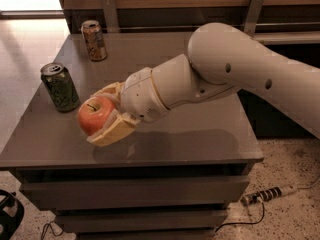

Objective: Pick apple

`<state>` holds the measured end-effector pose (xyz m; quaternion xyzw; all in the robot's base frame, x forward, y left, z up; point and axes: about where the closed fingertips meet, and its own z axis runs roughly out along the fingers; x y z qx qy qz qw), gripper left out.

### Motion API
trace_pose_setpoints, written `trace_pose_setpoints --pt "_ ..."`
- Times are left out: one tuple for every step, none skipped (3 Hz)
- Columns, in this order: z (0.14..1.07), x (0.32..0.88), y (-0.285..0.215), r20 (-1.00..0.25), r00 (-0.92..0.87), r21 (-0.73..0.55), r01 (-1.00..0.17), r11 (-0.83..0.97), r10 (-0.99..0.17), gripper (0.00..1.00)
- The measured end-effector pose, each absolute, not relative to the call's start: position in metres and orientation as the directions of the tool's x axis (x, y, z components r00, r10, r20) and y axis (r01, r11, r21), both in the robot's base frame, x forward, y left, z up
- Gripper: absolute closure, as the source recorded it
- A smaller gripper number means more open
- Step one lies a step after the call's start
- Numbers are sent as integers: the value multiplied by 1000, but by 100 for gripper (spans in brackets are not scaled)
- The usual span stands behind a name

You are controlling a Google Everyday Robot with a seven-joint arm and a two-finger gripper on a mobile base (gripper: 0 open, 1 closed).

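The apple (94,115) is round and red-orange with a yellowish patch by its stem. It sits between the tan fingers (114,132) of my gripper (103,113), which is shut on it. The apple hangs a little above the front left part of the grey table (200,134), with its shadow on the top below it. My white arm reaches in from the right.
A green soda can (60,86) stands just left of the apple. A tan soda can (94,40) stands at the back left. A wooden wall and rail run behind the table. A power strip (267,194) lies on the floor at the right.
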<state>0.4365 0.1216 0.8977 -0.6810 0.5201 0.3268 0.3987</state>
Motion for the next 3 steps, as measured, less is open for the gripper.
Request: trace_pose_setpoints --pt "938 438 110 -847 291 -265 -957 -121 -444 100" --pt "968 442 97 -847 317 -307 -947 -94 -426 100" --pt "987 442 88 -843 335 -340 -938 -65 -420 100"
